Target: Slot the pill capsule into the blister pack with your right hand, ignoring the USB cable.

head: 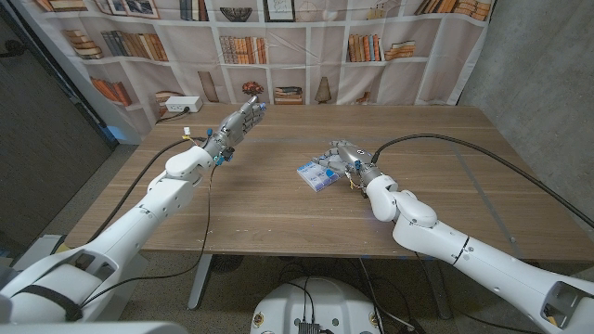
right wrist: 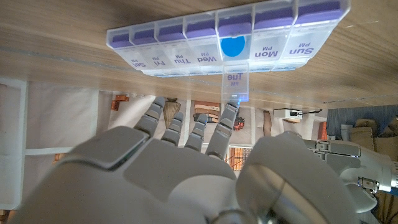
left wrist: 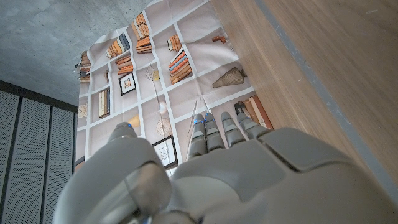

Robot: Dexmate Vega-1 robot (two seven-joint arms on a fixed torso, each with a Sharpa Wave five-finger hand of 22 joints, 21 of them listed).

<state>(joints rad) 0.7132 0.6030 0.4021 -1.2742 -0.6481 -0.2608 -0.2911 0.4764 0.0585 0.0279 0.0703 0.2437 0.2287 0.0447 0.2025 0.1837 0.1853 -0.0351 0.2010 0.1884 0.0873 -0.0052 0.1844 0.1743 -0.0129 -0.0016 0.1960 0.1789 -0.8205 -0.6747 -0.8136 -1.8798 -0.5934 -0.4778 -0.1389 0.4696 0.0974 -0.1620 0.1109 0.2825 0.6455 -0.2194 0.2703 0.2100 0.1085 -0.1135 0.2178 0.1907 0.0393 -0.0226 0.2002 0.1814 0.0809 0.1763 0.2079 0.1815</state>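
The right hand [right wrist: 186,168], fingers spread and empty, hovers at the clear purple-lidded weekly pill organiser [right wrist: 230,34]; its Tue lid stands open over a blue pill [right wrist: 234,46], so closing that lid seems next.

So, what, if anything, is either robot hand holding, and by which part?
Nothing is held. The left robot hand is open; the right robot hand reaches a fingertip to the open Tue lid of the pill organizer.

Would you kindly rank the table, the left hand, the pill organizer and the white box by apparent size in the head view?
Table, then left hand; pill organizer and white box look alike, unranked.
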